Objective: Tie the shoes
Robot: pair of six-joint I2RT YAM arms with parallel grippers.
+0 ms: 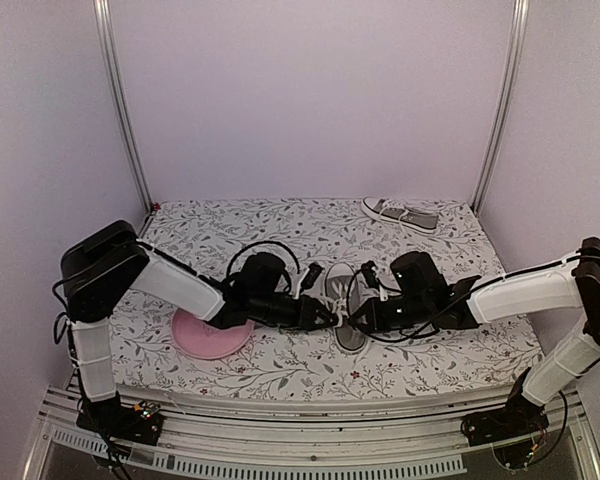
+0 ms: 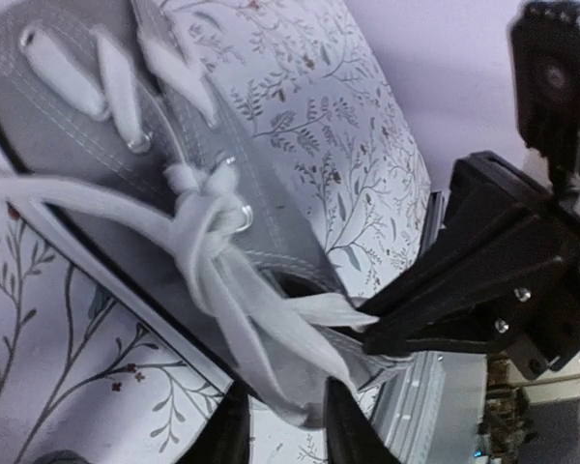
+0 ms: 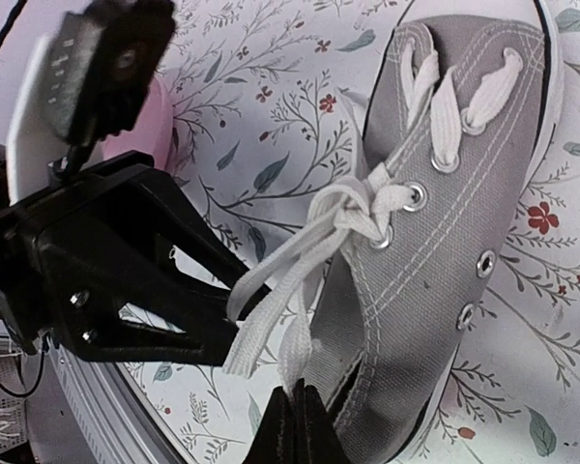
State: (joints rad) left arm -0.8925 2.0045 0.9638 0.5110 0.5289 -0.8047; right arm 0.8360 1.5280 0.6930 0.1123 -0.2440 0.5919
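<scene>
Nearest you, mid-table between the two arms, one shoe (image 1: 340, 285) lies on the flowered table (image 1: 280, 368) with its toe pointing away, it seems. The pink plate (image 1: 205, 340) sits just to its left, partly under the left arm.

Your right fingers (image 3: 282, 430) are pressed together on a free end of the white lace (image 3: 309, 261), just off the heel. Your left fingers (image 2: 222, 435) stand a little apart with loose strands lying in the gap. Nothing shows them pinching.

A first crossing already sits at the top eyelets, with a bow formed over it. So I'd judge you are working the two free ends, late in the tie. The next move calls for both hands to open and let go of the laces.

The arms cover the lacing and lace ends from above, and the left wrist view is blurred. The second shoe (image 1: 402, 214) lies at the far right, well apart — its laces are too small to read.
</scene>
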